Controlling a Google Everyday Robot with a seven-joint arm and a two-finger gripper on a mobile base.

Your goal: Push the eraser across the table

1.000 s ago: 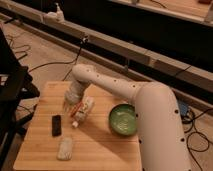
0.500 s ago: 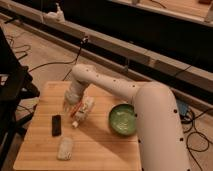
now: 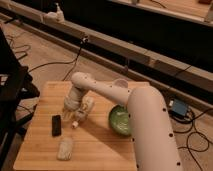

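The eraser [image 3: 56, 125] is a small flat black block lying on the left part of the light-brown wooden table [image 3: 95, 150]. My white arm reaches from the lower right over the table to its left-middle. My gripper [image 3: 68, 111] hangs at the arm's end, just right of and slightly behind the eraser, a small gap apart from it. A white tube with an orange stick [image 3: 82, 112] lies right beside the gripper.
A whitish textured pad [image 3: 65, 148] lies near the table's front left. A green bowl [image 3: 120, 120] sits at the middle right, partly behind my arm. A dark chair stands left of the table; cables and a rail run behind it.
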